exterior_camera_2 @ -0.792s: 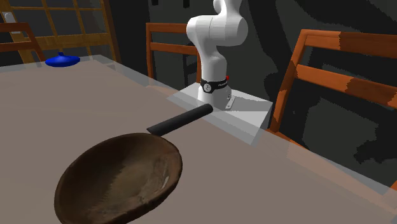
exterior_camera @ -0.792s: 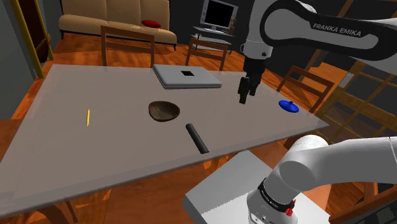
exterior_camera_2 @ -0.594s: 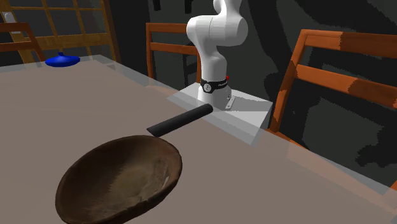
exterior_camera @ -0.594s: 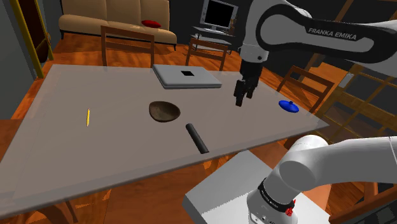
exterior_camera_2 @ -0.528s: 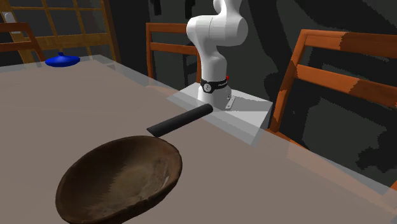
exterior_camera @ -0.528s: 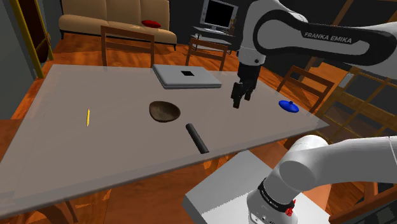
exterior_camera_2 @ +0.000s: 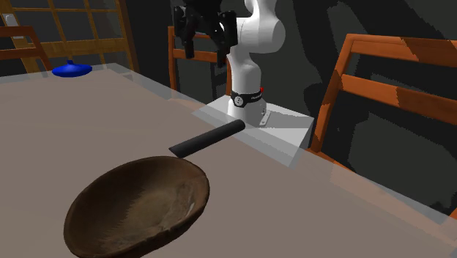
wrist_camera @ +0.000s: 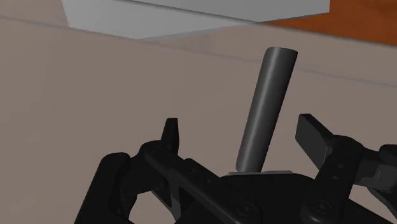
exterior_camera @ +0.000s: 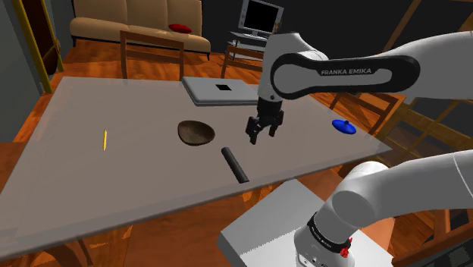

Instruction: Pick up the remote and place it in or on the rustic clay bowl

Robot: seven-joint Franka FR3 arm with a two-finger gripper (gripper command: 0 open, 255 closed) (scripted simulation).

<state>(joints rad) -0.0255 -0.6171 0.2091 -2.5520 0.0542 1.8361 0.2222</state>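
Note:
The remote [exterior_camera: 234,164] is a slim dark bar lying flat near the table's front edge, close to the stand. The brown clay bowl [exterior_camera: 195,133] sits just beyond it toward the shoulder view's left. My black gripper [exterior_camera: 261,137] hangs open in the air above the table, a little up and right of the remote in the shoulder view. In the second exterior view the bowl [exterior_camera_2: 135,205] is close to the camera, the remote [exterior_camera_2: 209,138] lies behind it, and the gripper [exterior_camera_2: 203,50] hovers high above. Seen from the wrist, the remote [wrist_camera: 265,108] lies below the spread fingers [wrist_camera: 170,135], untouched.
A closed grey laptop [exterior_camera: 221,92] lies at the table's far side, and a blue lidded dish [exterior_camera: 343,127] near its right edge. A yellow pencil [exterior_camera: 104,139] lies far left. Wooden chairs [exterior_camera_2: 381,80] ring the table [exterior_camera: 114,190]. The white stand [exterior_camera_2: 256,121] adjoins the front edge.
The gripper has swung down and to the shoulder view's left, from near the blue dish to above the remote. It has come into the second exterior view. Remote and bowl have not moved.

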